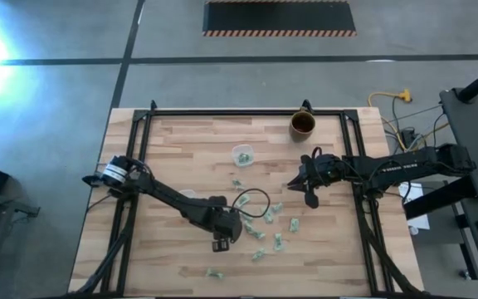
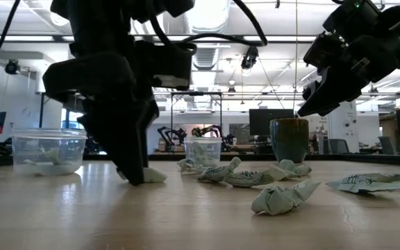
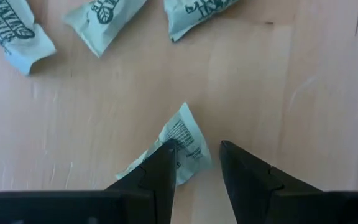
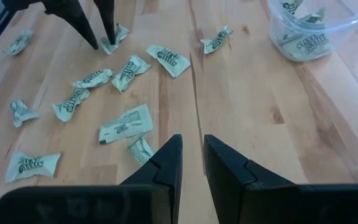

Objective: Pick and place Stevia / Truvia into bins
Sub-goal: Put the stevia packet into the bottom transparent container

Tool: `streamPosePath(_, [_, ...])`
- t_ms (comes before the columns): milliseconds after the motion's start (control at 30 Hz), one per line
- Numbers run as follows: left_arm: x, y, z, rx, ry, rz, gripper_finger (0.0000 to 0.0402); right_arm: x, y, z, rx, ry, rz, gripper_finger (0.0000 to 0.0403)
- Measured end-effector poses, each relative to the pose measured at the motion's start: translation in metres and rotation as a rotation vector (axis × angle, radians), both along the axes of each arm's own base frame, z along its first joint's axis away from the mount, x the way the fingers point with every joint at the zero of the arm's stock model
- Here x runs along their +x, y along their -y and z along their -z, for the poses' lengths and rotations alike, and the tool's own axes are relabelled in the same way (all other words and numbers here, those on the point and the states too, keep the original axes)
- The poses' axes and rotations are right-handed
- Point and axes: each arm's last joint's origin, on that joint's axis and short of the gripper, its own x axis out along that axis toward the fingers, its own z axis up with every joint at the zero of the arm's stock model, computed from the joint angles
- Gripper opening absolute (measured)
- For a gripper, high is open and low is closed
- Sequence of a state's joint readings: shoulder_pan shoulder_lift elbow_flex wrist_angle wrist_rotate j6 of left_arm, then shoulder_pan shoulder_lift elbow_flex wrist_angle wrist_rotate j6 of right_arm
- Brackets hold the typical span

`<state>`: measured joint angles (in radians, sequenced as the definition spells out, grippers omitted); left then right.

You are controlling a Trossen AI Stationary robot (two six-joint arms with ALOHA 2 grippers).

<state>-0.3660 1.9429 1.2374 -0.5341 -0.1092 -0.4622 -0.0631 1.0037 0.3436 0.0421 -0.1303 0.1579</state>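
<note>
Left gripper point(image 3: 196, 158) astride sachet point(image 3: 178, 144)

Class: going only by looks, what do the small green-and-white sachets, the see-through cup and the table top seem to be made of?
Small pale green-and-white sachets: probably matte paper, since they crease and crumple.
Round see-through cup: likely glossy clear plastic, as sachets show through its wall.
Table top: apparently light wood in joined strips, with visible grain and seams.

Bare wood point(image 1: 173, 149) beside left arm — packets point(image 1: 265, 218) crowd centre
</note>
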Motion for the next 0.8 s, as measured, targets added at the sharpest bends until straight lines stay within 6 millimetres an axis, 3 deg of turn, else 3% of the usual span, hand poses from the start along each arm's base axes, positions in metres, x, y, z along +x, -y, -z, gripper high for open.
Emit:
streamPosePath(200, [0.004, 0.002, 0.006, -0.019, -0.017, -0.037, 0.0102, 0.0, 0.0, 0.0, 0.009, -0.003, 0.002, 0.0059])
streamPosePath(433, [0.004, 0.0, -0.006, 0.002, 0.026, -0.066, 0.0012, 0.0, 0.0, 0.0, 0.009, -0.005, 0.002, 0.0059])
streamPosePath(533, [0.004, 0.0, -0.011, 0.025, 0.043, -0.087, 0.0008, 0.0, 0.0, 0.0, 0.009, -0.002, 0.002, 0.0059])
streamPosePath(800, [0.004, -0.003, -0.048, 0.039, 0.128, -0.164, 0.0001, 0.0, 0.0, 0.0, 0.016, -0.003, 0.007, 0.0059])
